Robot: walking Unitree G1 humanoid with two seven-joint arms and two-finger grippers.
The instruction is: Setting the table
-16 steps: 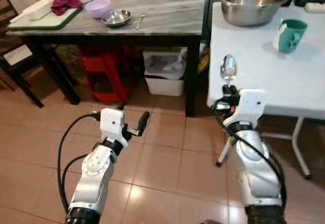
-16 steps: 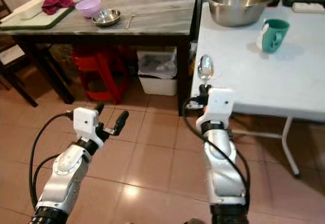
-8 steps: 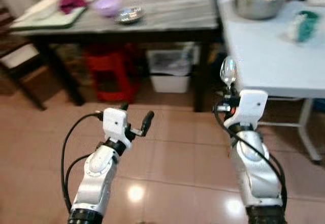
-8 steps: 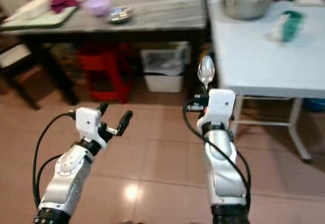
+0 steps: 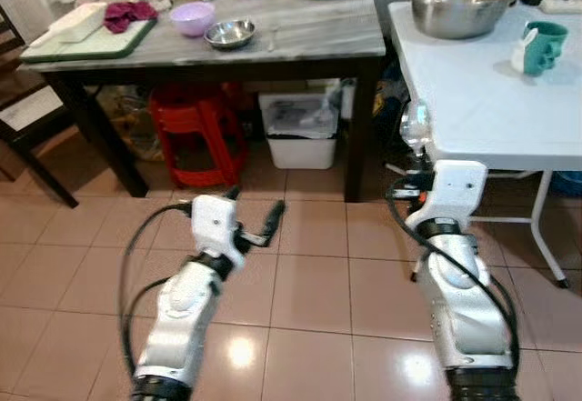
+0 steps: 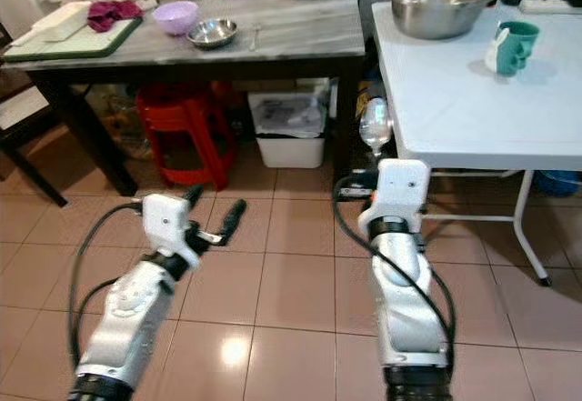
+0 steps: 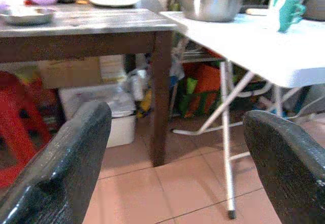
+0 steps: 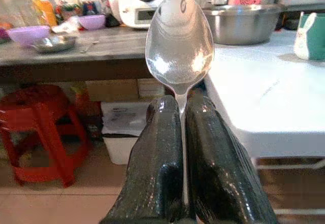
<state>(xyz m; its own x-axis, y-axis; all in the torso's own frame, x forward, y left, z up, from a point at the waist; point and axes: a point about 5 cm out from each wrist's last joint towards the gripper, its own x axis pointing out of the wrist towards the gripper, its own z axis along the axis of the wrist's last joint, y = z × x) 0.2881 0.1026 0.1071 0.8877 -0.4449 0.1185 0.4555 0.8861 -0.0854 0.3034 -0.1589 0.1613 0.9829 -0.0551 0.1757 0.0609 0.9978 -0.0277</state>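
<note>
Two tables (image 5: 300, 37) stand on tiled floor (image 5: 309, 274); right fingers (image 8: 167, 148) clamp a spoon (image 8: 179, 41), left fingers (image 7: 66, 153) spread.

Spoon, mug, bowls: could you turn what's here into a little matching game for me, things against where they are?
Things:
1. shiny metal spoon
2. teal ceramic mug
3. lilac plastic bowl
4. red plastic stool

Places:
A. on the white folding table
B. under the grey wooden table
C. upright between the right gripper's fingers
D. on the grey wooden table

Pairs: 1-C, 2-A, 3-D, 4-B
</note>
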